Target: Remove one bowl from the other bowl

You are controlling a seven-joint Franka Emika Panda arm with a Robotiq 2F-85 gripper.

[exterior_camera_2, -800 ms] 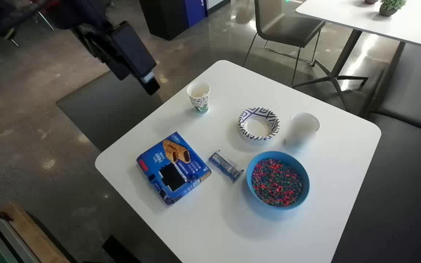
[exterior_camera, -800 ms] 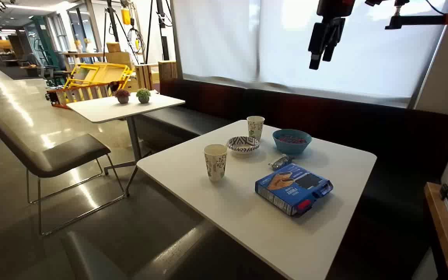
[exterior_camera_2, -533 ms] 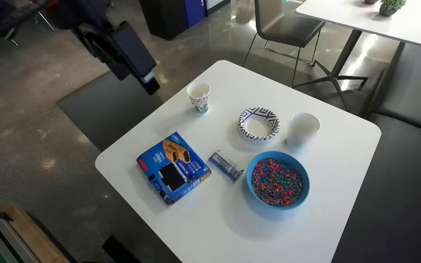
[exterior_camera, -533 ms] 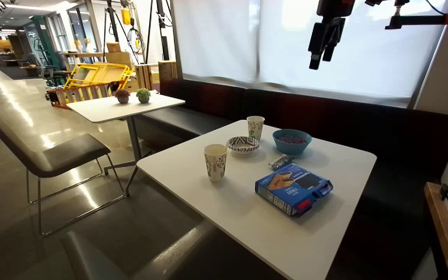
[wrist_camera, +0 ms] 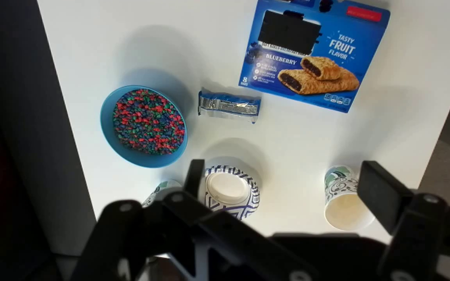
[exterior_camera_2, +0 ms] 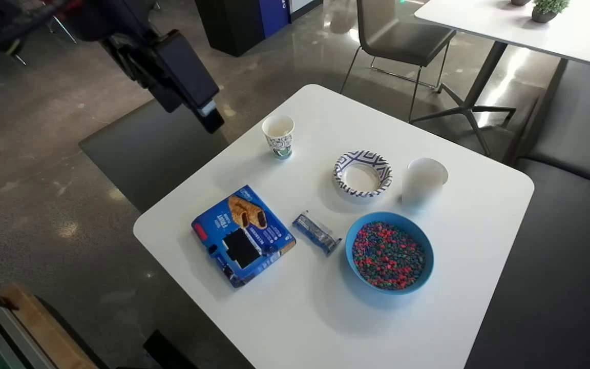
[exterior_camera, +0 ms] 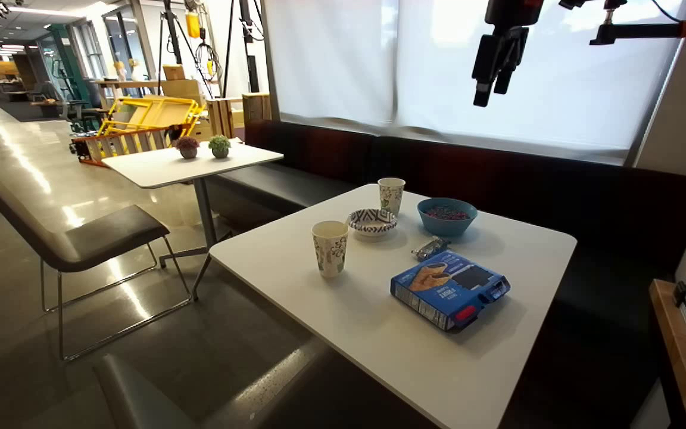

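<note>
Nothing has moved since a moment ago: the pincer [wrist_camera: 283,179] hangs well above the table [exterior_camera: 367,289], jaws spread wide, and the patterned bowl [exterior_camera_2: 362,175] sits between two paper cups [exterior_camera: 330,250], though from here I cannot tell whether it is one or two nested.

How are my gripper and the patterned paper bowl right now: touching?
Apart. In an exterior view, the gripper hangs high, well clear of the patterned paper bowl, the dark bench back showing between.
</note>
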